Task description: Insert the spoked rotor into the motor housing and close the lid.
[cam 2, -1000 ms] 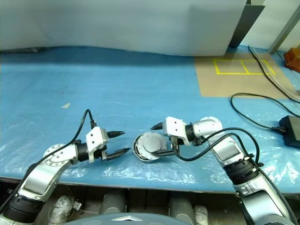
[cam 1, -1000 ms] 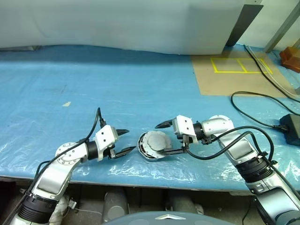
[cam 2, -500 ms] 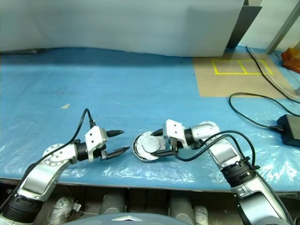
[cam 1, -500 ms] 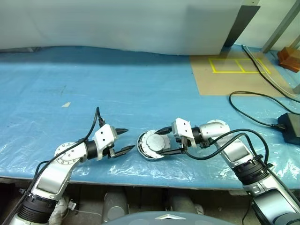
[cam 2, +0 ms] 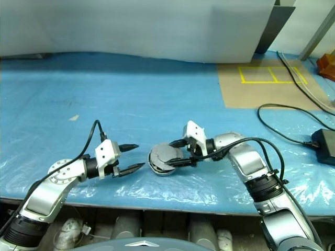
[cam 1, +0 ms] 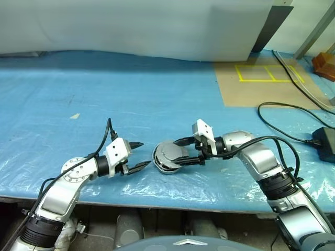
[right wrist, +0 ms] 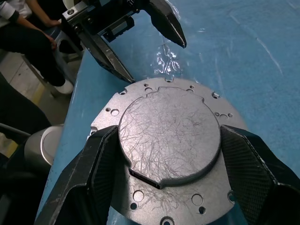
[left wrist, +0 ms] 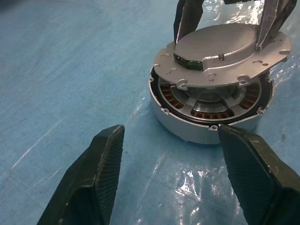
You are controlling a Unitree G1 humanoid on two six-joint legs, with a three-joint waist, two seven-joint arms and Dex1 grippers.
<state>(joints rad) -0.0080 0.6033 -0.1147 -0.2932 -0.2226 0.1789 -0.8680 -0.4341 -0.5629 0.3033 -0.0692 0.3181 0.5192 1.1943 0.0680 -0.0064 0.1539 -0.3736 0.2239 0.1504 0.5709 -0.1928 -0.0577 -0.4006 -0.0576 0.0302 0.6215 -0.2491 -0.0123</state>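
The motor housing (cam 1: 161,165), a squat silver puck with copper windings (left wrist: 176,101), sits on the blue sheet near the table's front edge. Grey spokes (left wrist: 206,97) under the lid look like the spoked rotor seated inside. The lid (left wrist: 220,47), pale face with its raised centre circle up, is tilted over the housing, its side towards the table's front edge raised. My right gripper (cam 1: 177,152) is shut on the lid (right wrist: 168,131), one finger on each side of its raised centre circle. My left gripper (cam 1: 140,156) stands open just left of the housing, holding nothing.
A black cable (cam 1: 277,125) and a power adapter (cam 1: 325,144) lie at the right. A brown board with yellow tape (cam 1: 261,83) is at the back right. The table's front edge runs just below both grippers. A seated person (right wrist: 28,33) is beyond that edge.
My right gripper has closed from wide open onto the lid and rolled its wrist, so the lid now sits tilted over the housing. The left gripper has stayed still.
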